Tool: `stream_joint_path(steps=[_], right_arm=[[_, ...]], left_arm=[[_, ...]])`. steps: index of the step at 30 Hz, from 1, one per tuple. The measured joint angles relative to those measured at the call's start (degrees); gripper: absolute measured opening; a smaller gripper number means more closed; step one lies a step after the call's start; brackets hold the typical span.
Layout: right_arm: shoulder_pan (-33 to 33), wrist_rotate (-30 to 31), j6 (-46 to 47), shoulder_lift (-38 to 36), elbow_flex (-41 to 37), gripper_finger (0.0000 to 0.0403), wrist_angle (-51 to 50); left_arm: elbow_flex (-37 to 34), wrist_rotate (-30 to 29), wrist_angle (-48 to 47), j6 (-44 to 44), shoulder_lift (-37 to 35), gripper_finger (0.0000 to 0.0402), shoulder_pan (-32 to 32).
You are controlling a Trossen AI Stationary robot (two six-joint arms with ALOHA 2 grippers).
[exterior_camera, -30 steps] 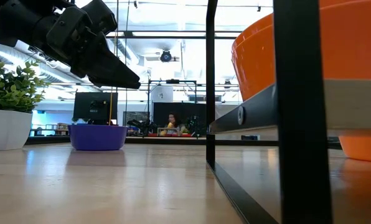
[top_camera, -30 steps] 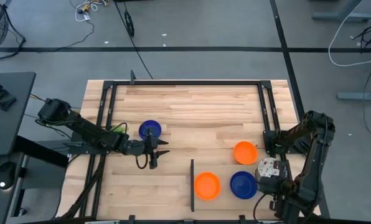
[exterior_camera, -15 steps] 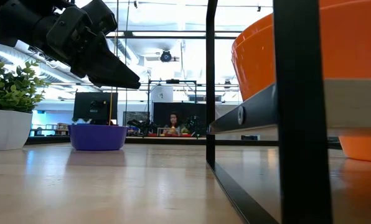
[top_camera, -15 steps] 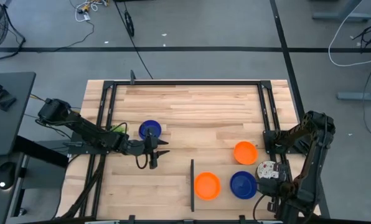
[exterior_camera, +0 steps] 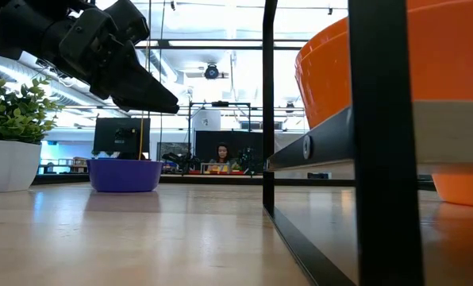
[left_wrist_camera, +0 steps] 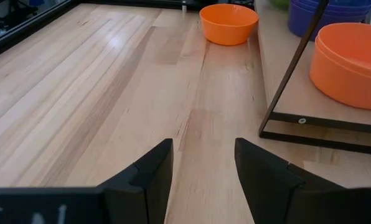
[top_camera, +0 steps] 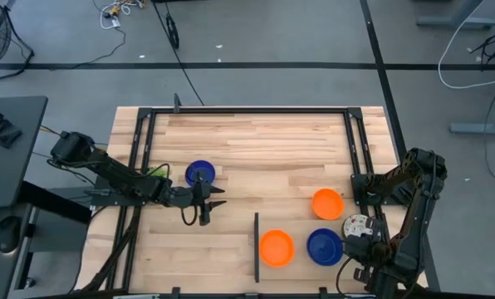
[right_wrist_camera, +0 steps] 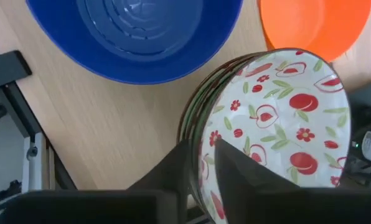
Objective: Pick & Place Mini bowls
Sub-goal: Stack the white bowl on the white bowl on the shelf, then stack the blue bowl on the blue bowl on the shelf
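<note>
I am working the right gripper (right_wrist_camera: pixel 201 168) at the near right corner of the counter (top_camera: pixel 264 141), where its jaws are opening around the rim of a white bowl with red fruit pattern (right_wrist_camera: pixel 266 130). That bowl lies face up, and beneath it I see more rims, so I judge it to be the top of a nested stack, though I cannot count them. In the high view the same bowl (top_camera: pixel 357 224) shows just beside the large blue bowl (top_camera: pixel 324 246).

My main worry is the grip itself. The jaws will hold only a thin edge, so the bowl could pivot or slide out as I lift. The nested bowls beneath may also cling and come up with it, then drop onto the blue bowl (right_wrist_camera: pixel 132 34) or the orange bowl (right_wrist_camera: pixel 316 22) close by. I would lift slowly and clear of both.

The patterned bowl is shallow, glossy and round, with red fruit, small flowers and green leaves on white. The other bowls are plain: one small blue bowl (top_camera: pixel 200 174) lies well apart on the left half, a small orange bowl (top_camera: pixel 327 203) sits near the right side, and a large orange bowl (top_camera: pixel 276 247) rests beside the black divider (top_camera: pixel 256 247).

The left gripper (top_camera: pixel 208 202) waits just beside the small blue bowl, jaws spread, holding nothing.
</note>
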Motion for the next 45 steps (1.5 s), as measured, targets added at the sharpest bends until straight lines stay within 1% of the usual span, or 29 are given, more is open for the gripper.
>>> stream_joint_path(steps=[5, 7, 9, 11, 12, 16, 18, 20, 22, 24, 27, 30, 32, 35, 37, 38, 40, 42, 45], right_arm=[[0.0, 0.0, 0.1, 0.0, 2.2, 0.0147, 0.0], [0.0, 0.6, 0.1, -0.6, 3.2, 0.0161, 0.4], [0.0, 4.0, 0.2, -1.6, 3.9, 0.0164, 1.3], [0.4, 10.2, -0.3, -3.0, 4.0, 0.0159, 3.8], [0.6, 14.6, -1.0, -3.6, 4.0, 0.0155, 4.6], [1.5, 37.0, -6.1, -4.5, 4.0, 0.0132, 5.9], [1.5, 47.3, -8.2, -4.5, 3.8, 0.0123, 6.4], [0.7, 56.8, -10.7, -4.5, 2.2, 0.0115, 9.0], [-0.5, 64.3, -12.9, -4.5, -0.3, 0.0111, 12.7], [-2.3, 68.0, -14.5, -4.5, -3.6, 0.0109, 16.9], [-5.8, 68.3, -16.2, -4.4, -10.0, 0.0108, 24.5], [-10.0, 68.3, -20.2, -4.4, -16.8, 0.0111, 36.1], [-12.8, 68.3, -25.6, -4.4, -20.2, 0.0115, 44.4], [-16.9, 67.6, -37.3, -4.4, -23.7, 0.0127, 56.6], [-19.8, 64.0, -46.9, -4.4, -25.0, 0.0137, 65.1], [-21.3, 60.8, -52.3, -4.4, -25.5, 0.0142, 69.6], [-24.2, 52.2, -64.6, -4.4, -26.5, 0.0152, 78.7], [-26.7, 44.9, -76.4, -4.4, -27.8, 0.0161, 87.7], [-29.4, 39.6, -92.3, -5.3, -30.1, 0.0169, 100.4]], left_arm=[[0.0, 0.0, 0.0, -0.5, 0.0, 0.0177, 0.0], [0.0, 0.0, 0.0, -0.5, 0.0, 0.0177, 0.0], [0.0, 0.0, 0.0, -0.4, 0.0, 0.0177, 0.0], [0.0, 0.0, 0.0, -0.4, 0.0, 0.0177, 0.0], [0.0, 0.0, 0.0, -0.4, 0.0, 0.0177, 0.0], [0.0, 0.0, 0.0, -0.4, 0.0, 0.0177, 0.0], [0.0, 0.0, 0.0, -0.4, 0.0, 0.0177, 0.0], [0.0, 0.0, 0.0, -0.4, 0.0, 0.0177, 0.0], [0.0, 0.0, 0.0, -0.3, 0.0, 0.0177, 0.0], [0.0, 0.0, 0.0, -0.3, 0.0, 0.0177, 0.0], [0.0, 0.0, 0.0, -0.3, 0.0, 0.0177, 0.0], [0.0, -0.6, 0.0, -0.1, 0.0, 0.0177, 0.0], [0.0, -1.2, 0.0, -0.1, 0.0, 0.0177, 0.0], [0.0, -2.0, 0.0, -0.1, 0.0, 0.0177, 0.0], [0.0, -2.1, 0.0, -0.1, 0.0, 0.0177, 0.0], [0.0, -2.2, 0.0, -0.1, 0.0, 0.0177, 0.1], [0.0, -2.3, 0.0, -0.1, 0.0, 0.0177, 0.1], [0.0, -2.5, 0.0, 0.4, 0.0, 0.0177, 0.1], [0.0, -2.5, 0.0, 0.8, 0.0, 0.0177, 0.1]])
